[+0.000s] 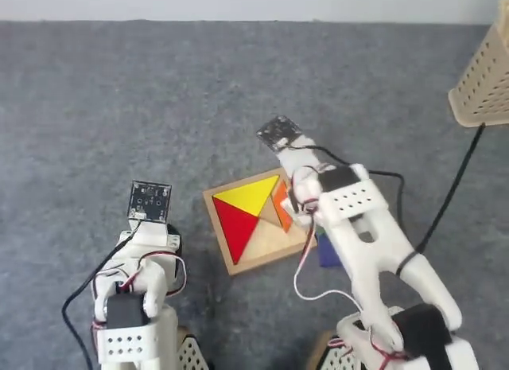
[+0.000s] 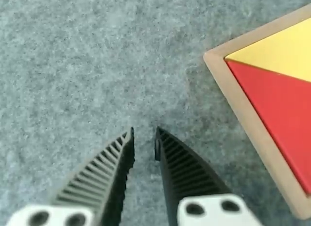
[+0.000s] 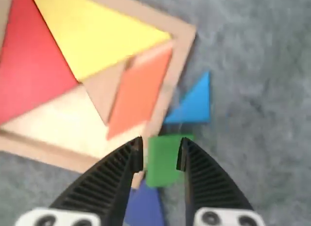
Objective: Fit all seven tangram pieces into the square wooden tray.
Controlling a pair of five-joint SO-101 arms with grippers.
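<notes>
Grey felt bench [image 1: 159,91], pale wall [image 1: 238,2] behind. Wooden tray [image 2: 253,124] sits mid-bench toward the near edge. Left hand [image 2: 144,138] slightly spread, empty. Right hand [image 3: 160,146] spread astride a green piece [image 3: 163,163] beside the tray.

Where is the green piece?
In the right wrist view, the green piece sits just outside the tray, between the blue triangle and dark blue piece, at the right gripper.

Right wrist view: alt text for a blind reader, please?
An open black hand hangs over a green piece beside the wooden tray, which holds a yellow triangle, a red triangle and an orange piece. A light blue triangle and a dark blue piece lie outside.
</notes>
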